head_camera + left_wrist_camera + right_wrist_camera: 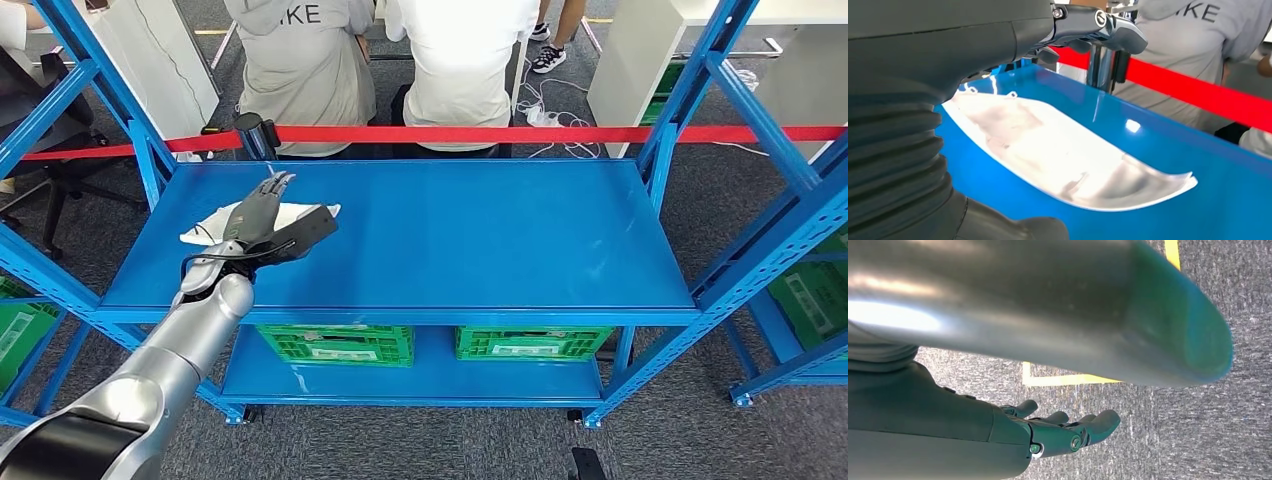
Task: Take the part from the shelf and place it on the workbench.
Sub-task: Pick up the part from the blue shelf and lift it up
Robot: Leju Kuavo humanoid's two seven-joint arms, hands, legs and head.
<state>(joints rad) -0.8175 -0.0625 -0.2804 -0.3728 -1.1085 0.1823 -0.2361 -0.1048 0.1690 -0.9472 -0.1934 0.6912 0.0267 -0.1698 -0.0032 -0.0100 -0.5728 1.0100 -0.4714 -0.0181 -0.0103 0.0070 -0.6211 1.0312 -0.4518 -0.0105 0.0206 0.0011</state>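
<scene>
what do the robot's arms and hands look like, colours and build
The left arm is a smooth silver tube with a black section near the shoulder. A thin black cable loops at the wrist. The left hand is dark grey, with slim jointed fingers; its wrist view shows a grey ribbed cover. The right hand is likewise dark grey, with small round screws at the finger joints.

High head view; close left-wrist view, shared shelf.
</scene>
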